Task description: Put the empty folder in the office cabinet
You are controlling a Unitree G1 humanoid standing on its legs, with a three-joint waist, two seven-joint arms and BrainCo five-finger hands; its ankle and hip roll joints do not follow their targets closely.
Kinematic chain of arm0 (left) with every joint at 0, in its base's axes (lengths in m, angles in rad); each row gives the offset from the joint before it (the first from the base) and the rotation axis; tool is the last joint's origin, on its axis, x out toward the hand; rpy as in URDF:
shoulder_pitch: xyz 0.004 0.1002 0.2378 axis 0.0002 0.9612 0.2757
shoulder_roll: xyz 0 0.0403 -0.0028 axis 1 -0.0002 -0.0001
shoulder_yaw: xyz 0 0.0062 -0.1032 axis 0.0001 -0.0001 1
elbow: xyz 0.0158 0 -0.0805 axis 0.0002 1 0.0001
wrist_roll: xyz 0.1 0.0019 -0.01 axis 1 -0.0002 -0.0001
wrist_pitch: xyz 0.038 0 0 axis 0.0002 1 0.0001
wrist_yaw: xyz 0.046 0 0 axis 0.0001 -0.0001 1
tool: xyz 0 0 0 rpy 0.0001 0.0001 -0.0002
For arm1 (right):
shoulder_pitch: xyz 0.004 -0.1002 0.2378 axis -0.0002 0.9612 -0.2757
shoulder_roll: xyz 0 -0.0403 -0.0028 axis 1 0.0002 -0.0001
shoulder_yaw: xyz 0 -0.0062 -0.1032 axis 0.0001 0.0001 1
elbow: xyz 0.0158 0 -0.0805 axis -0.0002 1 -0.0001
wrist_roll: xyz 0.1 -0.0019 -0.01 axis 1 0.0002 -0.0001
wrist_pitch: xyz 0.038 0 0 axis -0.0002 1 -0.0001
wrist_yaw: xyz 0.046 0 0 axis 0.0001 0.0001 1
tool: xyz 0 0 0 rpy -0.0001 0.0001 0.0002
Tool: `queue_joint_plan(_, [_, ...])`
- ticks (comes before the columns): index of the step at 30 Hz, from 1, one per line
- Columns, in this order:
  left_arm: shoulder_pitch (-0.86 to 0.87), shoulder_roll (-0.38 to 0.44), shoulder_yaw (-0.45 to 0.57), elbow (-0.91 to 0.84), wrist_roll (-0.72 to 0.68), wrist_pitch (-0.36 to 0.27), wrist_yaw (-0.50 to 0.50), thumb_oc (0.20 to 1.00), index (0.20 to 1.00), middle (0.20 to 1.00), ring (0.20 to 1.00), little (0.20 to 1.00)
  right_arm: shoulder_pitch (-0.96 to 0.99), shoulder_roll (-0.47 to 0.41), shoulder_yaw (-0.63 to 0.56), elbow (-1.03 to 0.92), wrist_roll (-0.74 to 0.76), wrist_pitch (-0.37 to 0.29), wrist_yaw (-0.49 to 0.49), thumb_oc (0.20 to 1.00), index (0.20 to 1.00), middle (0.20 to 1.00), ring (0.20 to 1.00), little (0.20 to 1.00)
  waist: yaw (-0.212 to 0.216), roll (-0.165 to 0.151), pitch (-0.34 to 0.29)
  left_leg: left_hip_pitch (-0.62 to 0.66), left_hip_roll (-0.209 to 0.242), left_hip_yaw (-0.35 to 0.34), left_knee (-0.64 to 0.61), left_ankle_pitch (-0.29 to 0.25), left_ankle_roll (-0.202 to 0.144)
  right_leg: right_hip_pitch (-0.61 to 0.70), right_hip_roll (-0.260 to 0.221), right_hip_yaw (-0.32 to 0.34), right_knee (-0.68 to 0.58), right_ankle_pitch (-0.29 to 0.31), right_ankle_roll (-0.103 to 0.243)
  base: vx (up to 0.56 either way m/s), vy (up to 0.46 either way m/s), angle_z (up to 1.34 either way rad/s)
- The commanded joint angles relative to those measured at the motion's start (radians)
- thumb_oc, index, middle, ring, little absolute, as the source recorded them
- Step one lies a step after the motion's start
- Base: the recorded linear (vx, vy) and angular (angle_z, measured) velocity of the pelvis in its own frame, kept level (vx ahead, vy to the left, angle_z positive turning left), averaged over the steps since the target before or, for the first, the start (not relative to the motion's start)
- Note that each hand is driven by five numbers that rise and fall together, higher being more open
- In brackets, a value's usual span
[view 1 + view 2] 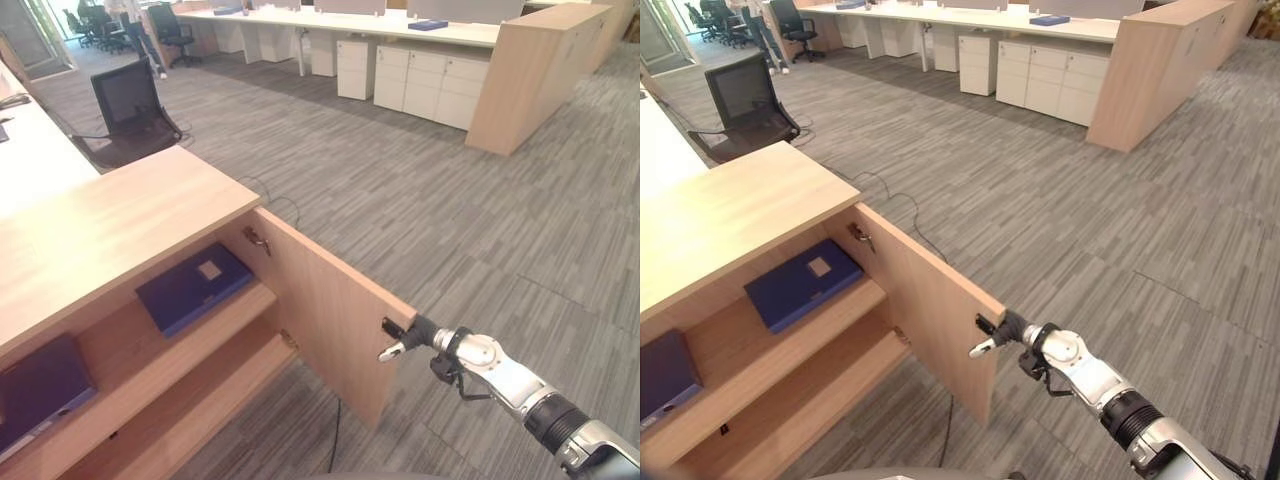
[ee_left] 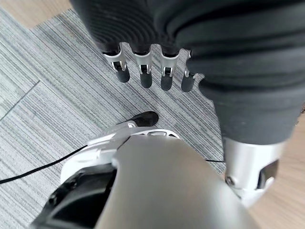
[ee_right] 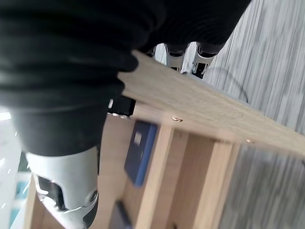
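At the far left a dark blue folder [image 1: 40,390] lies flat on the upper shelf [image 1: 215,325] of the office cabinet [image 1: 100,235], partly cut off by the picture's edge. Further right on the same shelf lies the empty folder [image 1: 193,286], blue with a pale label, flat and just inside the opening, well apart from the first one. A lower shelf [image 1: 190,415] shows beneath it. A metal hinge sits at the cabinet's upper front corner, beside the hinge side of the door.

The cabinet door [image 1: 335,320] stands wide open, swung out over the grey carpet floor [image 1: 420,200]. At its free edge is the right hand [image 1: 410,335]: in the right wrist view its fingers [image 3: 199,63] reach over the far side of the door's edge while the thumb sticks out clear of the door.

The left hand [image 2: 143,71] hangs over the carpet, fingers straight and loosely spread, holding nothing.

Behind, a black office chair [image 1: 128,105] stands by the cabinet's far end; across the room are white drawer units [image 1: 425,80] under a long desk [image 1: 350,22] and a wooden partition [image 1: 535,70]. A person's legs [image 1: 140,40] show at the top left.
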Motion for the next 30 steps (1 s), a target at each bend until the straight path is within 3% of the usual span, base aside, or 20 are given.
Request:
queue_joint_plan(1, [-0.050,0.053,0.012,0.062,0.040,0.006,-0.011,1.000,1.000,1.000,1.000,1.000,-0.116,0.112,0.064,-0.048,0.114,-0.026,0.073,1.000,1.000,1.000,1.000,1.000,0.040,-0.067,0.000,-0.014,-0.037,-0.022,-0.019,-0.053,0.003,0.008,0.076,0.001,0.007,-0.128,-0.054,0.00,0.000,0.00])
queue_joint_plan(7, [-0.031,0.083,0.044,0.076,0.058,0.007,-0.004,1.000,1.000,1.000,1.000,1.000,-0.123,0.225,0.166,-0.091,0.236,0.017,0.131,1.000,1.000,1.000,1.000,1.000,0.068,-0.074,0.005,-0.026,-0.027,-0.037,-0.019,-0.044,-0.005,0.005,0.083,-0.016,0.007,-0.134,-0.059,0.01,-0.023,0.02])
queue_joint_plan(11, [-0.024,0.094,0.057,0.082,0.059,0.009,-0.002,1.000,1.000,1.000,1.000,1.000,-0.135,0.263,0.219,-0.105,0.230,0.023,0.142,1.000,1.000,1.000,1.000,1.000,0.083,-0.078,0.009,-0.030,-0.020,-0.050,-0.019,-0.039,-0.010,0.005,0.090,-0.023,0.007,-0.139,-0.065,0.01,-0.046,0.05])
queue_joint_plan(17, [0.031,0.081,0.050,0.070,0.065,-0.005,0.027,1.000,1.000,1.000,1.000,1.000,-0.163,0.356,0.283,-0.133,0.279,0.012,0.134,1.000,1.000,1.000,1.000,1.000,0.139,-0.096,0.031,-0.048,0.000,-0.086,-0.019,-0.017,-0.022,0.007,0.109,-0.049,0.007,-0.154,-0.078,-0.02,-0.104,0.28])
queue_joint_plan(20, [0.044,0.100,0.045,0.057,0.073,-0.015,0.041,1.000,1.000,1.000,1.000,1.000,-0.173,0.449,0.319,-0.095,0.317,0.009,0.113,1.000,1.000,1.000,1.000,1.000,0.189,-0.100,0.053,-0.062,0.016,-0.113,-0.019,0.007,-0.035,0.008,0.124,-0.070,0.007,-0.163,-0.089,-0.03,-0.121,0.27])
queue_joint_plan(21, [0.045,0.101,0.045,0.057,0.073,-0.015,0.041,1.000,1.000,1.000,1.000,1.000,-0.174,0.450,0.319,-0.093,0.317,0.008,0.113,1.000,1.000,1.000,1.000,1.000,0.188,-0.101,0.052,-0.064,0.016,-0.114,-0.019,0.008,-0.035,0.007,0.124,-0.072,0.007,-0.163,-0.089,-0.07,-0.180,0.30])
queue_joint_plan(22, [0.043,0.109,0.040,0.048,0.071,-0.018,0.048,1.000,1.000,1.000,1.000,1.000,-0.186,0.489,0.340,-0.074,0.319,0.004,0.099,1.000,1.000,1.000,1.000,1.000,0.216,-0.102,0.072,-0.074,0.028,-0.131,-0.014,0.022,-0.044,0.012,0.131,-0.092,0.007,-0.168,-0.094,-0.04,-0.098,0.26])
queue_joint_plan(28, [0.045,0.125,0.035,0.033,0.058,-0.025,0.065,1.000,1.000,1.000,1.000,1.000,-0.223,0.537,0.354,-0.042,0.328,-0.005,0.082,1.000,1.000,1.000,1.000,1.000,0.272,-0.105,0.097,-0.117,0.047,-0.167,0.007,0.051,-0.059,0.018,0.140,-0.147,0.007,-0.182,-0.107,-0.04,-0.110,0.39])
queue_joint_plan(30, [0.034,0.123,0.029,0.027,0.052,-0.034,0.079,1.000,1.000,1.000,1.000,1.000,-0.240,0.513,0.346,-0.049,0.316,-0.029,0.071,1.000,1.000,1.000,1.000,1.000,0.274,-0.112,0.123,-0.179,0.066,-0.119,0.087,0.054,-0.060,0.018,0.128,-0.194,0.007,-0.182,-0.113,-0.11,-0.093,0.61])
